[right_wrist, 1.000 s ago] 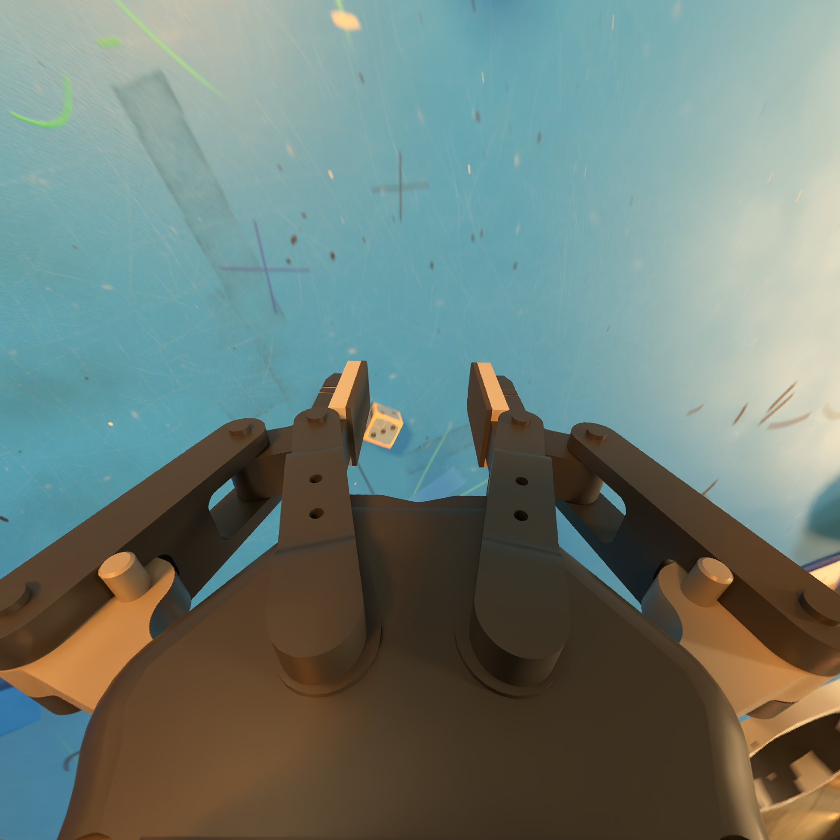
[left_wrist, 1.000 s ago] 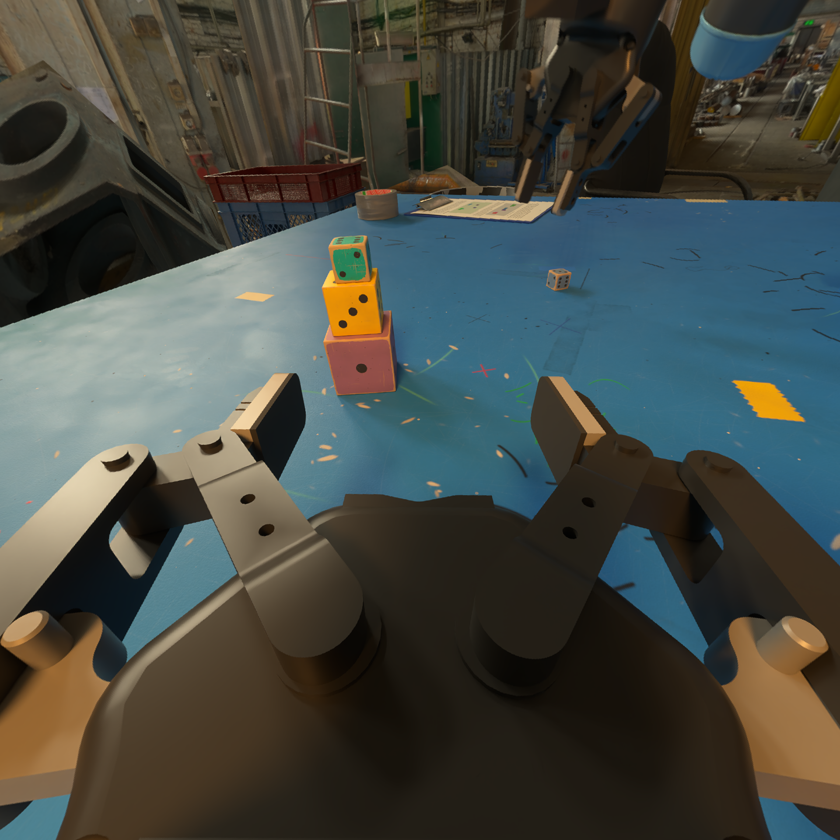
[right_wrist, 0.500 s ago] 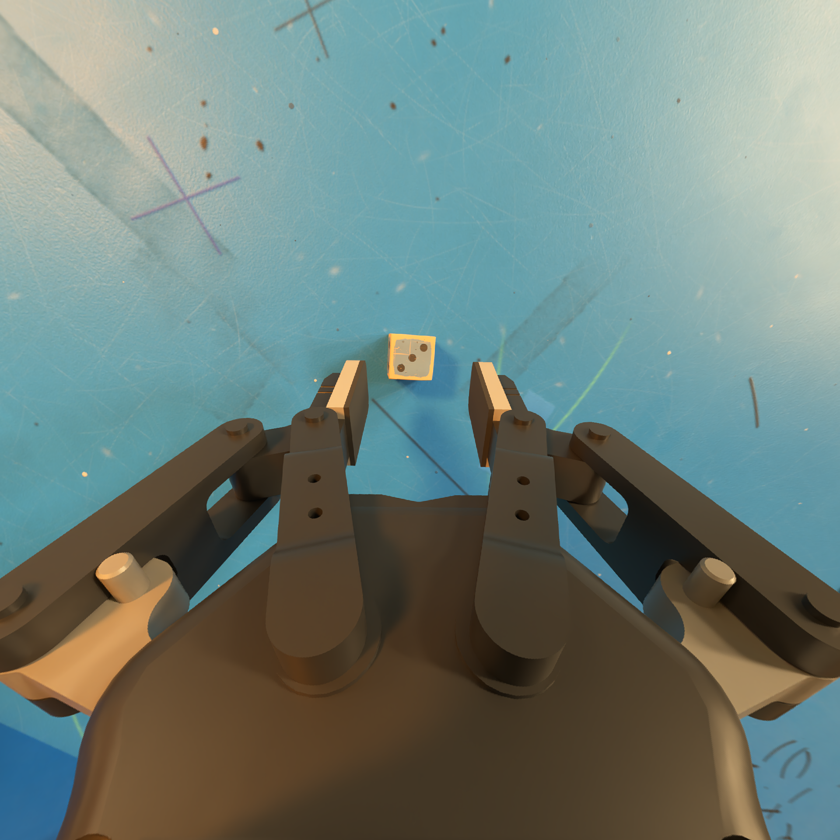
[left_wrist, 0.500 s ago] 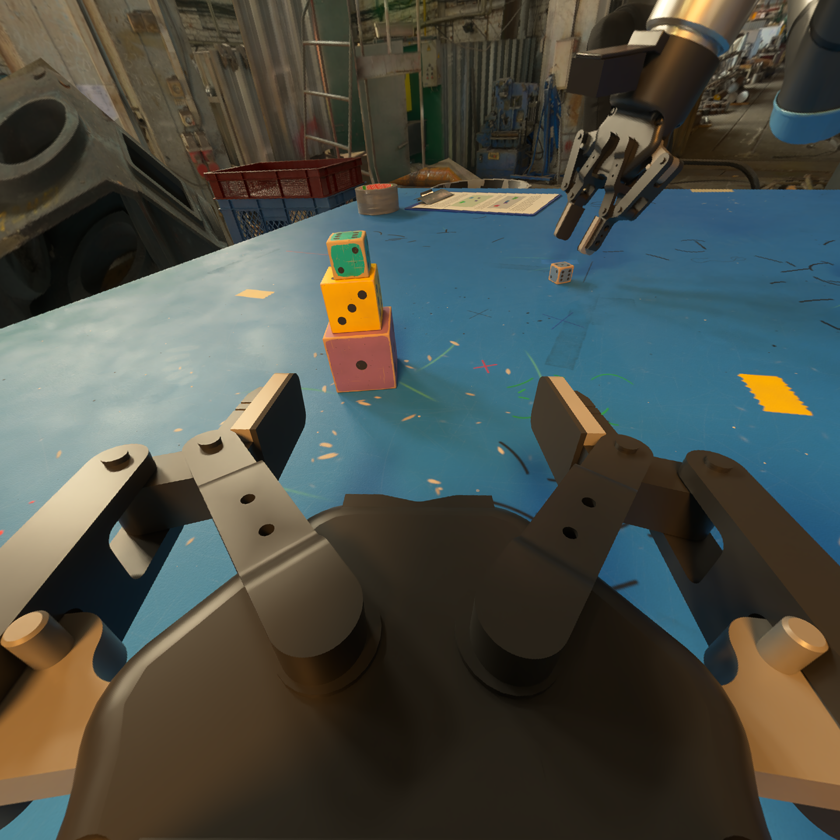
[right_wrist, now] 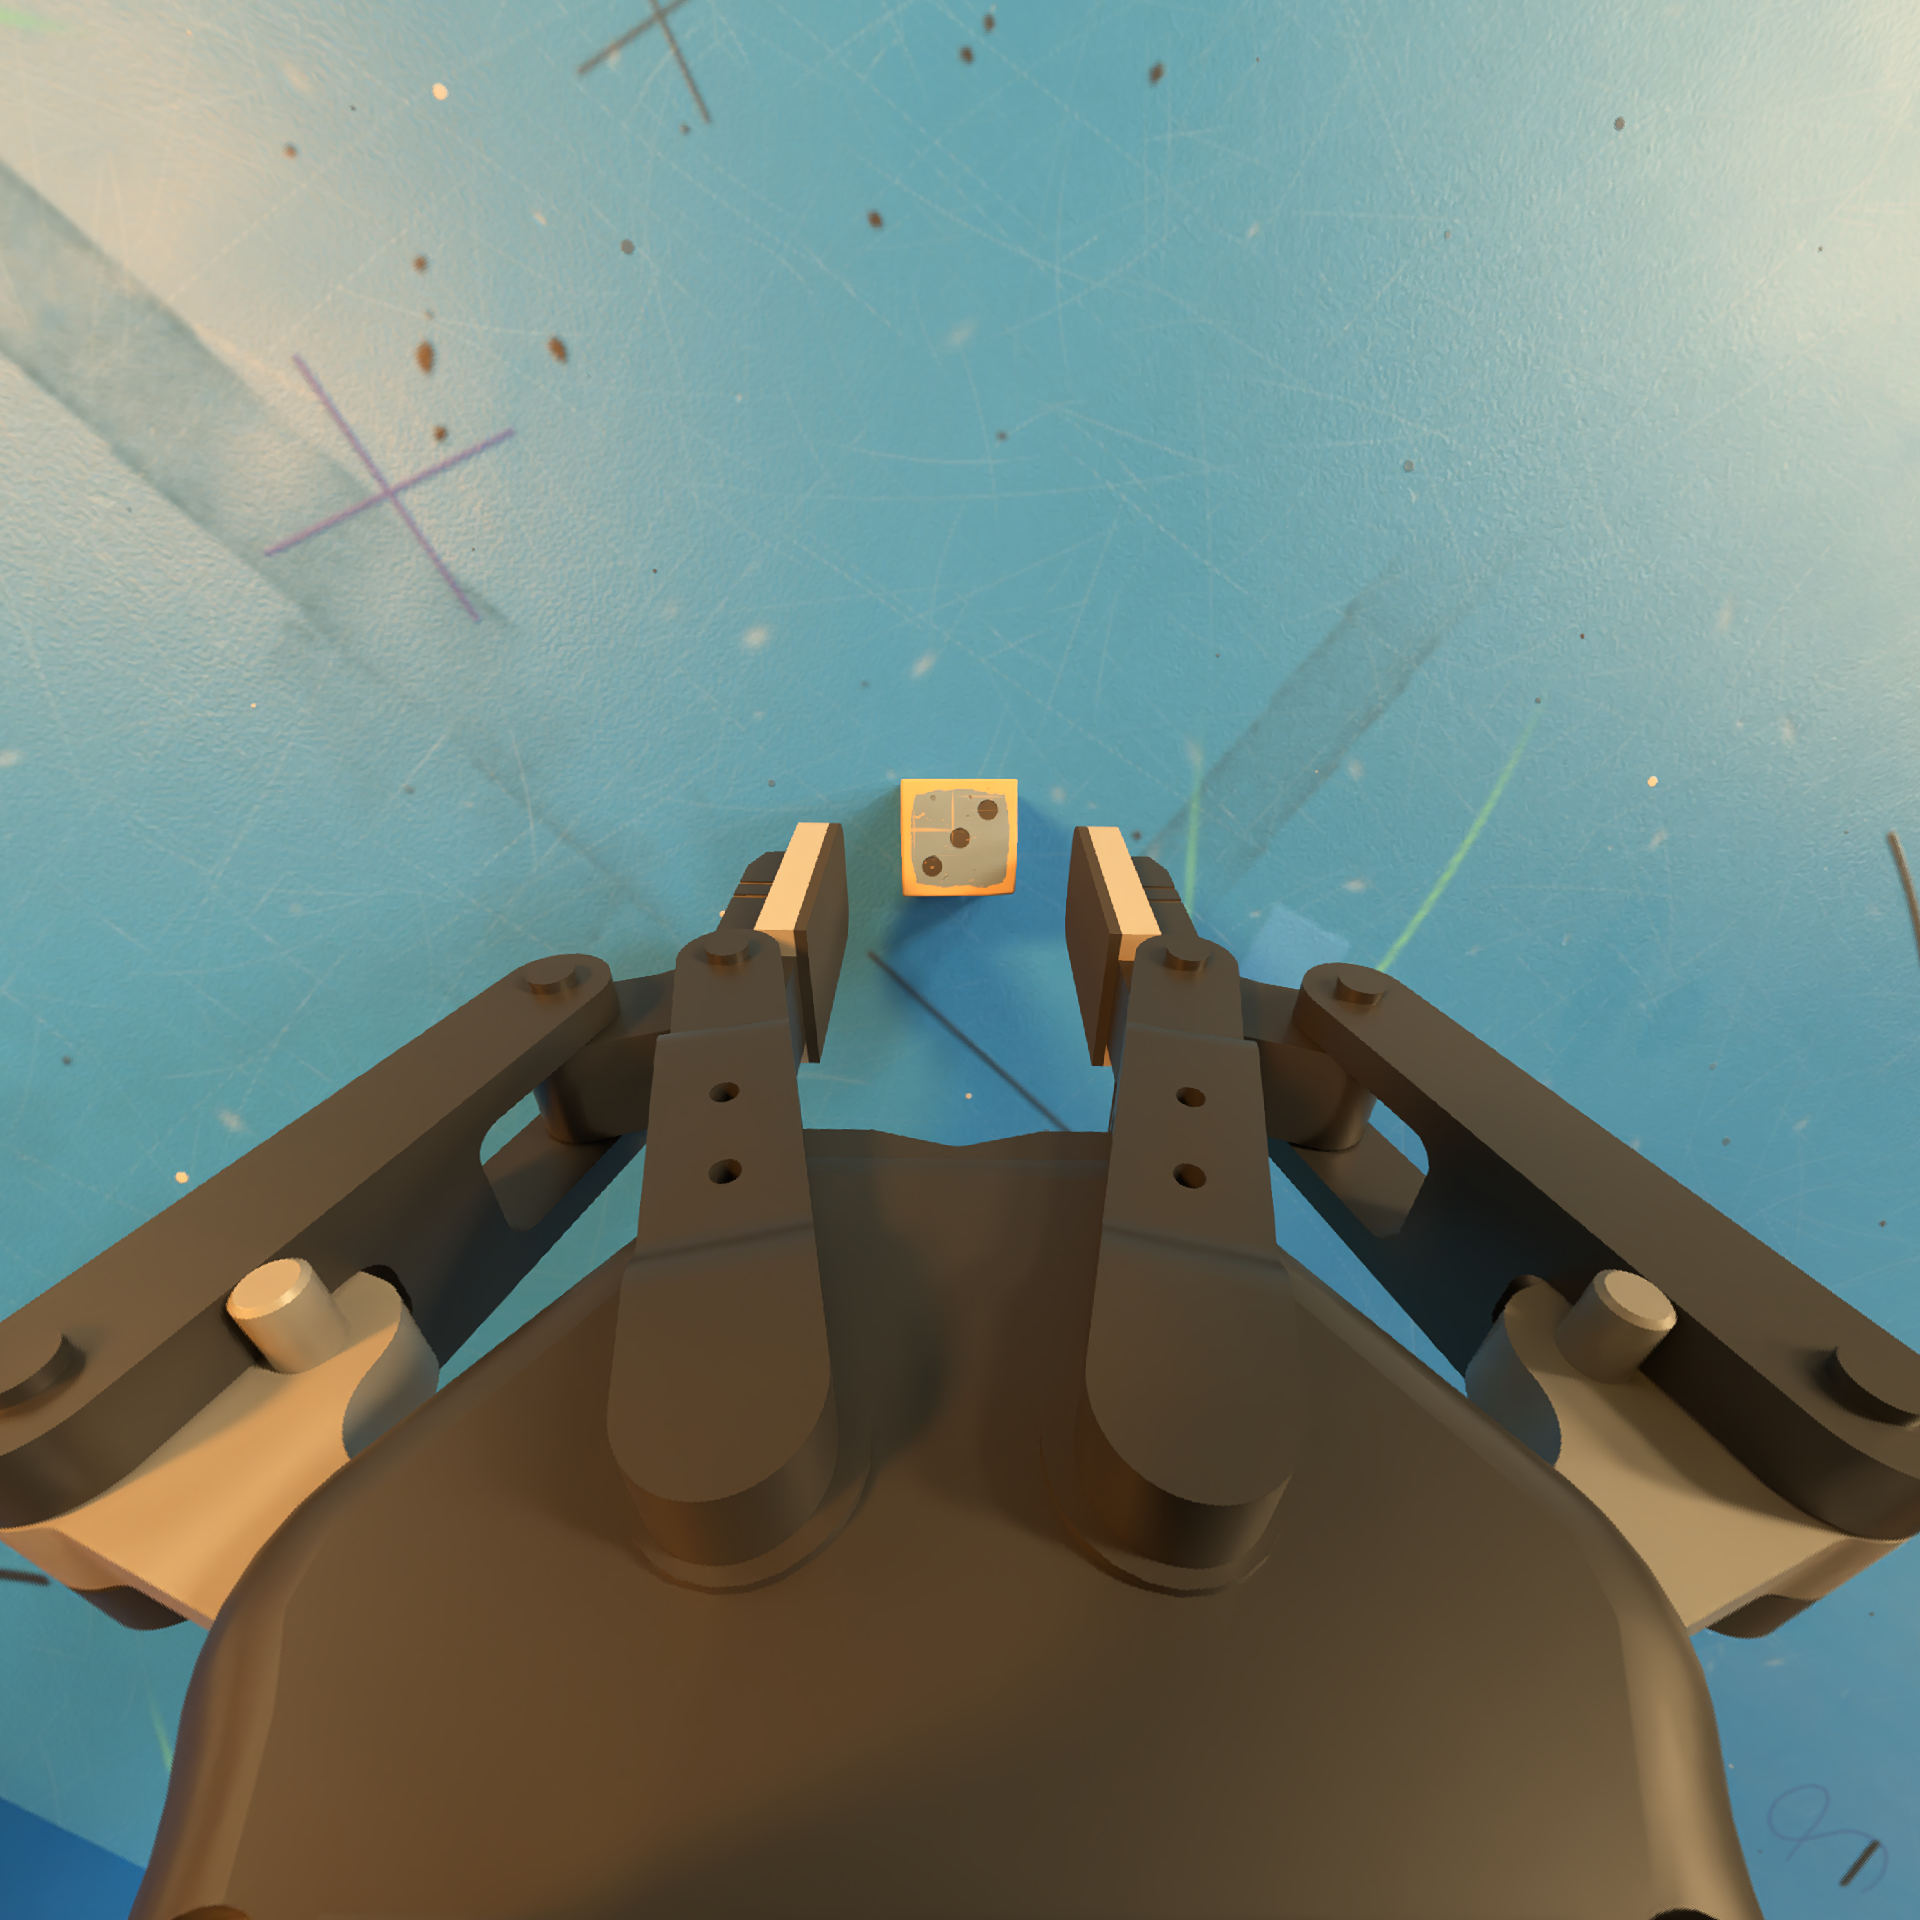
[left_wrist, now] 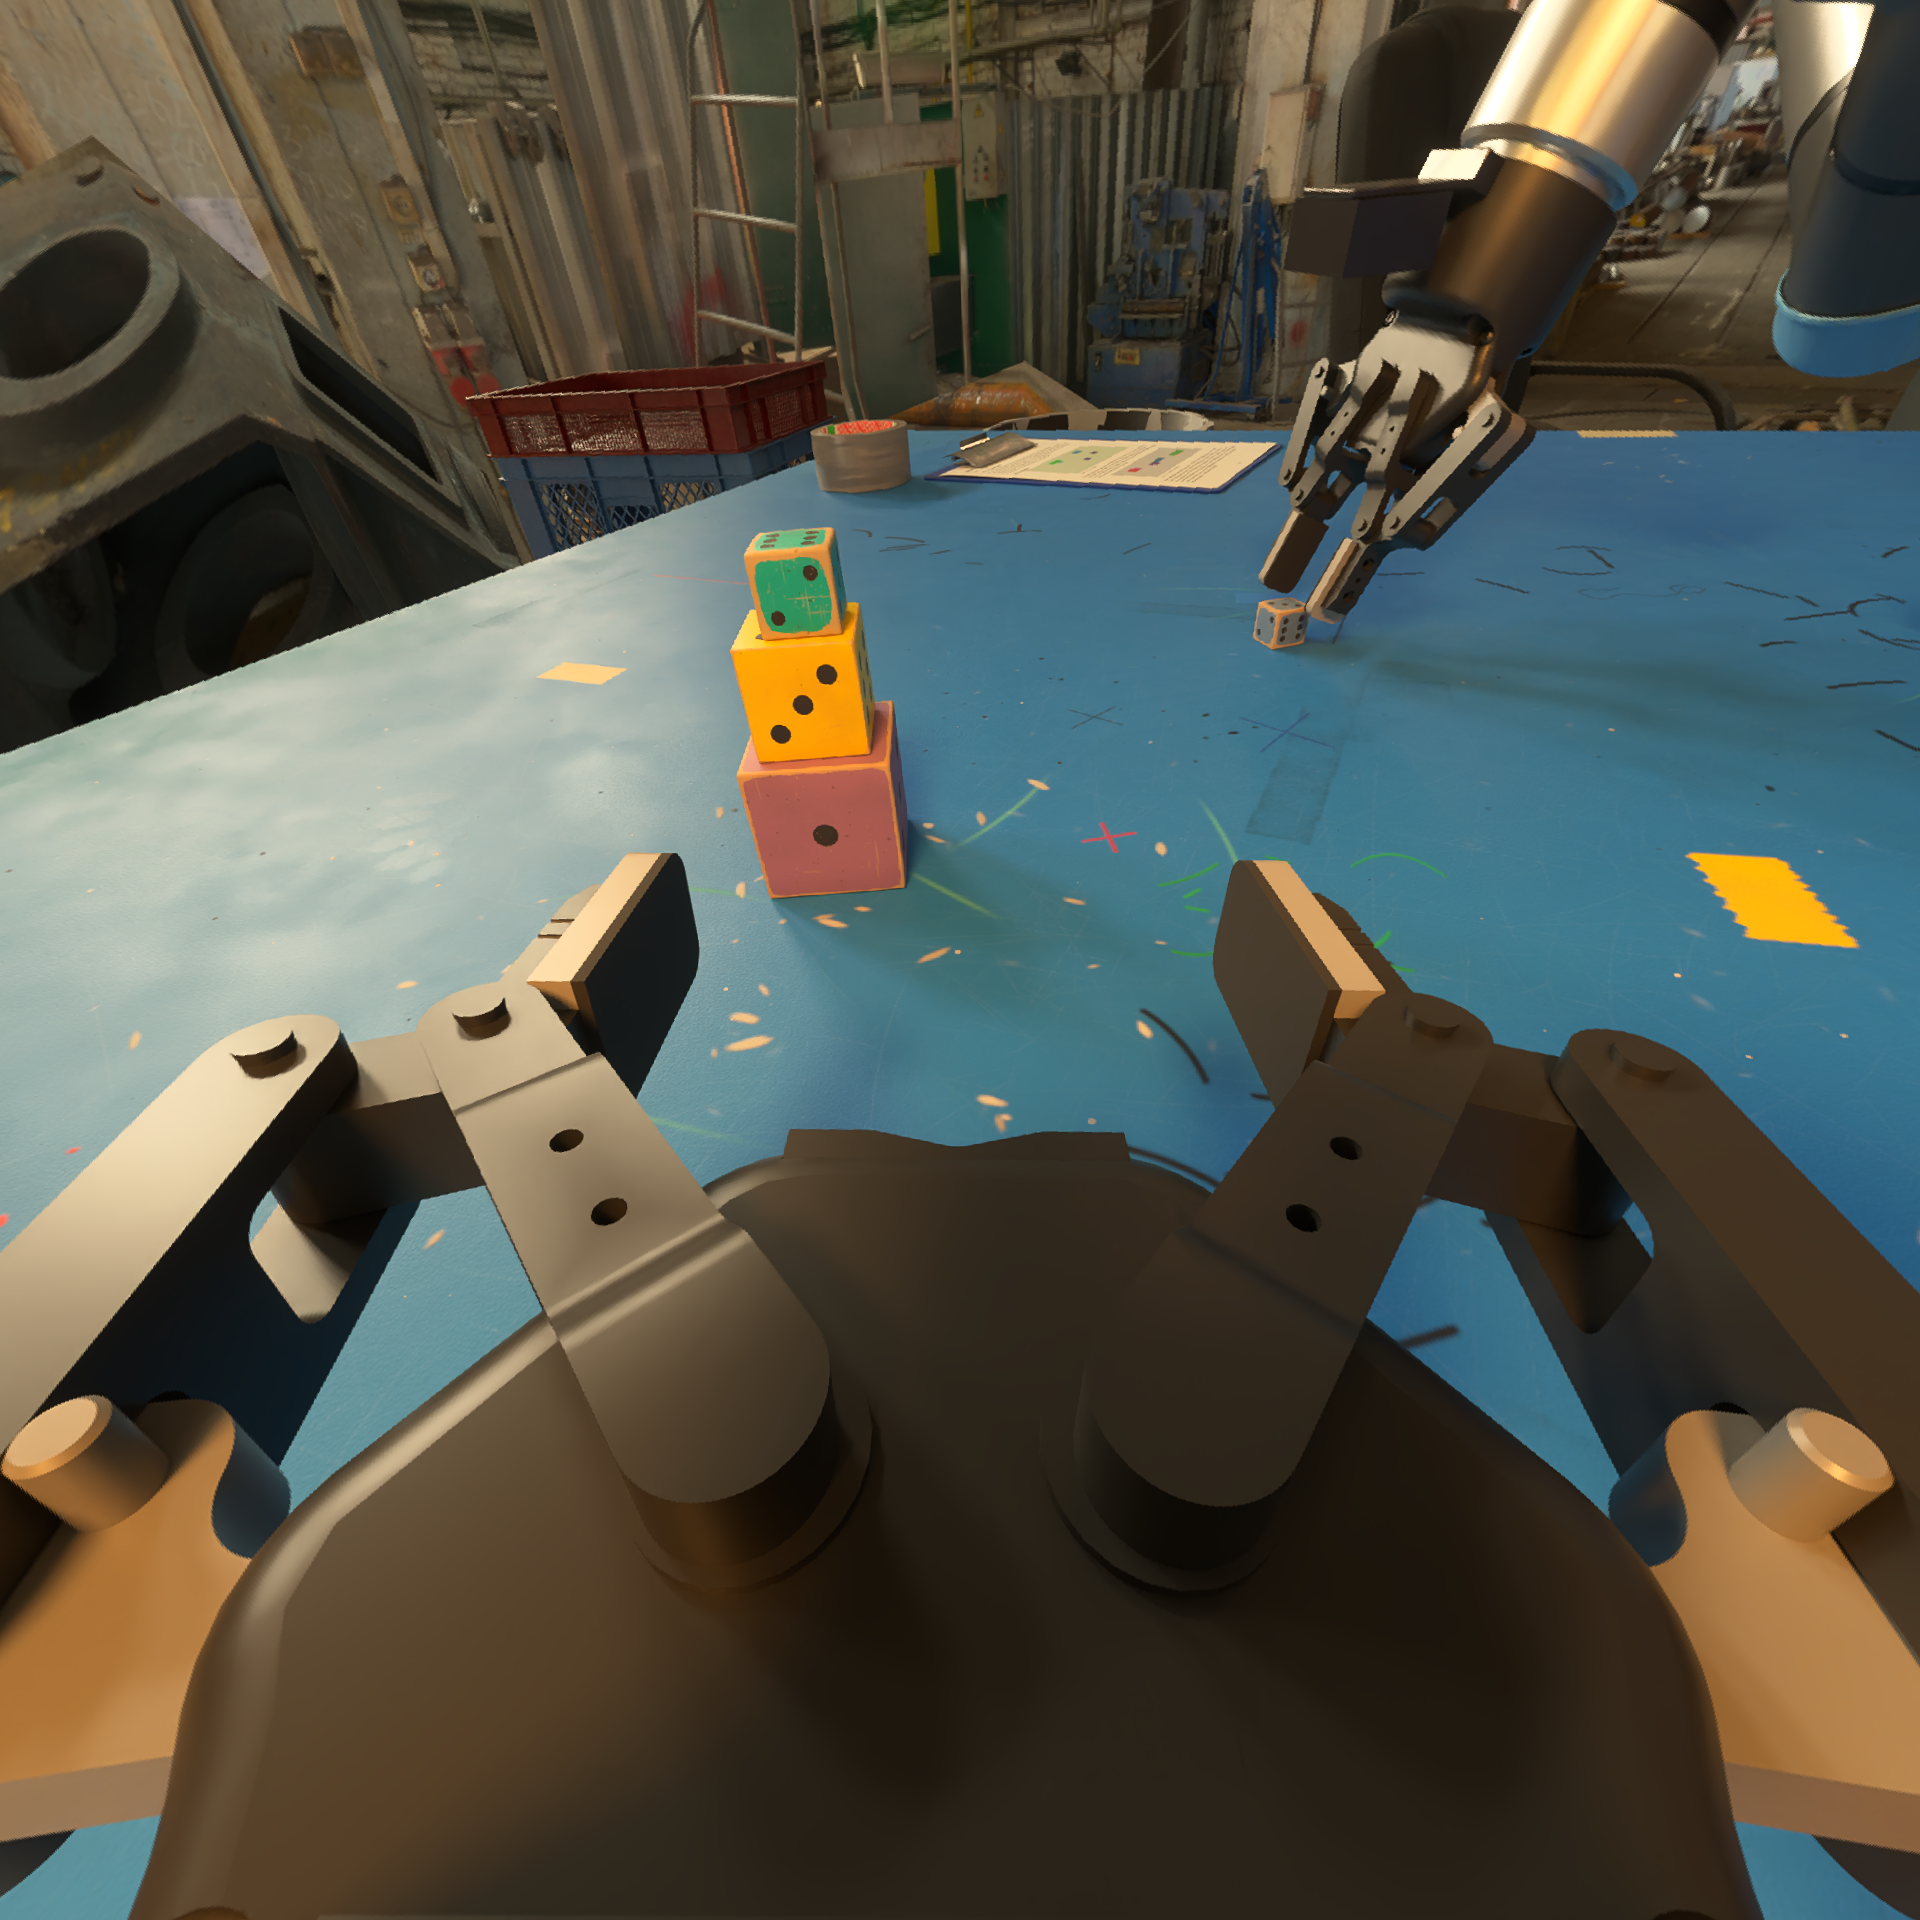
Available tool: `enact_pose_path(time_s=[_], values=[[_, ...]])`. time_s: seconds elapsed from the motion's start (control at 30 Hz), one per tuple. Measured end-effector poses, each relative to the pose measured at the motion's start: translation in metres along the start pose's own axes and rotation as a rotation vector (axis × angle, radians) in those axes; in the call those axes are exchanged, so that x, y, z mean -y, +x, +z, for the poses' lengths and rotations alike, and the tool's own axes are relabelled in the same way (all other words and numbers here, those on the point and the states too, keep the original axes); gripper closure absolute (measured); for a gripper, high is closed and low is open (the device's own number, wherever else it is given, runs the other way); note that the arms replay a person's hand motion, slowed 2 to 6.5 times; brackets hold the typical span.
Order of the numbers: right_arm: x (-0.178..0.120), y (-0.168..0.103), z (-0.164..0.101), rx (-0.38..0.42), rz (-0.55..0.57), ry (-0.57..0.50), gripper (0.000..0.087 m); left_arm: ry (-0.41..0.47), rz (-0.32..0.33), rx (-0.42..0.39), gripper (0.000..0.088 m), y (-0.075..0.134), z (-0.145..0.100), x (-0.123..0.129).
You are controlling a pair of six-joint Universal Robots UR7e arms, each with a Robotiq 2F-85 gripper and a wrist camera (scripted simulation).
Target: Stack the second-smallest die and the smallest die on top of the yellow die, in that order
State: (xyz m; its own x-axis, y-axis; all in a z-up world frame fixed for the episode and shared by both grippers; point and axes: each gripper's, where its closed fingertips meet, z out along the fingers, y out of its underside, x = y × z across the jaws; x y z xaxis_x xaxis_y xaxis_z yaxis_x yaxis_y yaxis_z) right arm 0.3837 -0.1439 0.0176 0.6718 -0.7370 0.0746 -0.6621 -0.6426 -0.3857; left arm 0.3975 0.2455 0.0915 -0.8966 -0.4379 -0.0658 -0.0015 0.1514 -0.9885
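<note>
A stack stands on the blue table [left_wrist: 312, 831]: a pink die [left_wrist: 826, 821] at the bottom, the yellow die [left_wrist: 802, 686] on it, a green die [left_wrist: 795, 582] on top. The smallest die [left_wrist: 1280, 623], grey with tan edges, lies alone to the right. In the right wrist view this small die [right_wrist: 958, 837] lies just beyond and between the fingertips of my right gripper [right_wrist: 957, 873], which is open and points straight down. The right gripper also shows in the left wrist view [left_wrist: 1317, 580], just above the small die. My left gripper [left_wrist: 956, 914] is open and empty, in front of the stack.
A roll of tape [left_wrist: 860, 453] and a clipboard with a sheet [left_wrist: 1107, 461] lie at the table's far edge. A red crate [left_wrist: 644, 407] stands on a blue one beyond the edge. An orange patch [left_wrist: 1771, 900] marks the table at right.
My right gripper has come down over the small die and centred on it; the die now sits between the fingertips. The left gripper and the stack have not moved.
</note>
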Motion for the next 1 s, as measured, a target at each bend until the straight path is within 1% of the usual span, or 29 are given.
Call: enact_pose_path(time_s=[0.13, 0.2, 0.27, 0.33, 0.37, 0.57, 0.7, 0.8, 1.0], values=[[0.001, 0.001, 0.004, 0.003, -0.001, -0.008, 0.0496, 0.001, -0.003, -0.001, 0.0023, 0.000, 0.000, 0.000], [0.002, -0.001, 0.007, 0.012, -0.004, -0.012, 0.0520, 0.002, -0.004, -0.001, 0.0023, 0.000, 0.000, 0.000], [0.002, -0.001, 0.008, 0.016, -0.005, -0.020, 0.0577, 0.002, -0.005, -0.001, 0.0023, 0.000, 0.000, 0.000], [0.002, 0.000, 0.009, 0.015, -0.008, -0.032, 0.0665, 0.002, -0.005, -0.001, 0.0023, 0.000, 0.000, 0.000], [0.002, 0.000, 0.009, 0.015, -0.012, -0.038, 0.0675, 0.002, -0.004, -0.001, 0.0023, 0.000, 0.000, 0.000], [0.012, -0.002, 0.006, 0.020, -0.056, -0.038, 0.0672, -0.001, -0.004, -0.003, 0.0023, 0.000, 0.000, 0.000], [0.031, -0.007, -0.001, 0.046, -0.102, -0.011, 0.0673, -0.001, -0.005, -0.003, 0.0023, 0.000, 0.000, 0.000], [0.051, -0.012, -0.009, 0.064, -0.161, 0.011, 0.0673, 0.001, -0.003, -0.002, 0.0023, 0.000, 0.000, 0.000], [0.105, -0.030, -0.027, 0.105, -0.324, 0.081, 0.0673, 0.005, -0.002, -0.002, 0.0023, 0.000, 0.000, 0.000]])
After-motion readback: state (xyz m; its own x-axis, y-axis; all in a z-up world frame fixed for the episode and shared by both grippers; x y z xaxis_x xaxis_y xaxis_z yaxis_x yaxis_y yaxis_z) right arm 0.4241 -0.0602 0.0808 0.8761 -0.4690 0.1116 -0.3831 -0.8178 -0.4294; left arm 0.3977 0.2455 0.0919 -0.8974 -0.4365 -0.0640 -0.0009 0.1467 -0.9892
